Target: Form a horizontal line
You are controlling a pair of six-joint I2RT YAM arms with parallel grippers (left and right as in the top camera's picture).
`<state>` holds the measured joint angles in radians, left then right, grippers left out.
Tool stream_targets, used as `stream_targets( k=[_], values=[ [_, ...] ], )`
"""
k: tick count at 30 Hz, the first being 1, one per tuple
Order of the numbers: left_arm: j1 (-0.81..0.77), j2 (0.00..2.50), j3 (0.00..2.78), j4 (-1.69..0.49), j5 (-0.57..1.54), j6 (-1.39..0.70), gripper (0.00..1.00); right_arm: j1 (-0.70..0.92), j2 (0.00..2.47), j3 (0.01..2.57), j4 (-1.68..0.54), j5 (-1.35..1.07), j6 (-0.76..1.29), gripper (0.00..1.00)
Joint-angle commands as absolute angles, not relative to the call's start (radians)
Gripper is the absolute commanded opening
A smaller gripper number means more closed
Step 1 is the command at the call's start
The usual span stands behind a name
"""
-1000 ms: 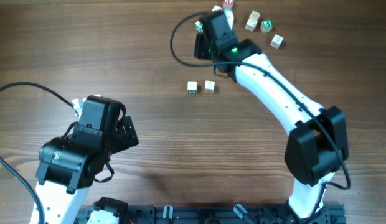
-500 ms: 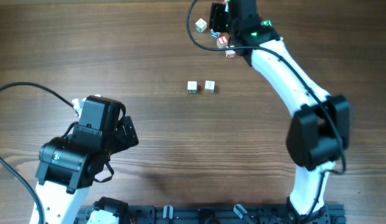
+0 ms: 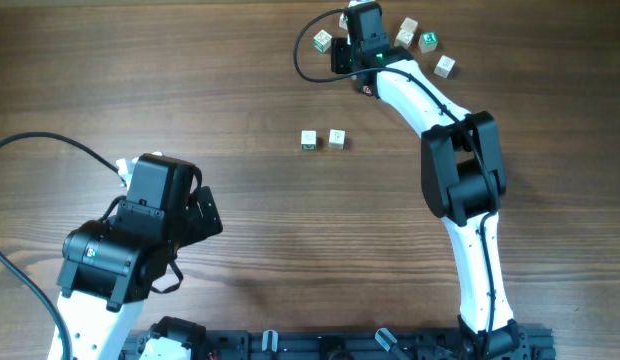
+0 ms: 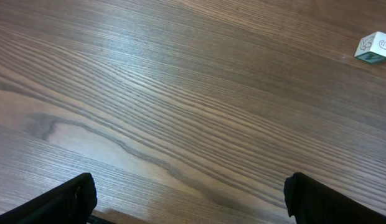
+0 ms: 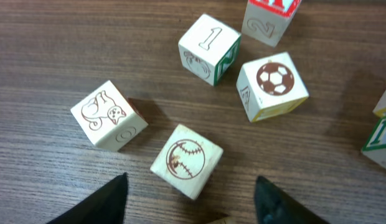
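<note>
My right gripper [image 5: 192,180] is back over the loose cluster [image 3: 408,31], fingers spread and empty astride the baseball block [image 5: 185,160], seemingly my third for the two-block row [image 3: 336,138].

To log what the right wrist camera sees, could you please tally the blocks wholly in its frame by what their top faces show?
Ball picture: 2 (baseball block, soccer ball block)
Animal picture: 1 (cat block)
Numeral: 1 (number 1 block)
Total: 4
</note>
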<state>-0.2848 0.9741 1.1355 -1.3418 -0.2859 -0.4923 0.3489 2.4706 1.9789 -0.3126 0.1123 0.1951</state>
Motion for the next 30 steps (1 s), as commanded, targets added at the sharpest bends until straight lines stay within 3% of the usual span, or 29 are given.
stream_targets(
  k=[1, 7, 13, 19, 27, 30],
  values=[
    [-0.277, 0.970, 1.132, -1.340, -0.283, -0.506, 1.00, 0.339, 2.490, 2.004, -0.346, 0.088, 0.158, 0.58],
    [-0.277, 0.970, 1.132, -1.340, -0.283, -0.506, 1.00, 0.339, 2.497, 2.004, -0.391, 0.074, 0.110, 0.58],
    [-0.277, 0.970, 1.132, -1.340, -0.283, -0.506, 1.00, 0.338, 2.508, 2.004, -0.398, 0.078, 0.107, 0.46],
    [-0.277, 0.970, 1.132, -1.340, -0.283, -0.506, 1.00, 0.337, 2.527, 2.004, -0.408, 0.112, 0.093, 0.45],
    [-0.277, 0.970, 1.132, -1.340, -0.283, -0.506, 1.00, 0.337, 2.526, 2.007, -0.410, 0.111, 0.108, 0.26],
    [-0.277, 0.970, 1.132, -1.340, -0.283, -0.506, 1.00, 0.337, 2.503, 2.032, -0.466, 0.111, 0.121, 0.25]
  ],
)
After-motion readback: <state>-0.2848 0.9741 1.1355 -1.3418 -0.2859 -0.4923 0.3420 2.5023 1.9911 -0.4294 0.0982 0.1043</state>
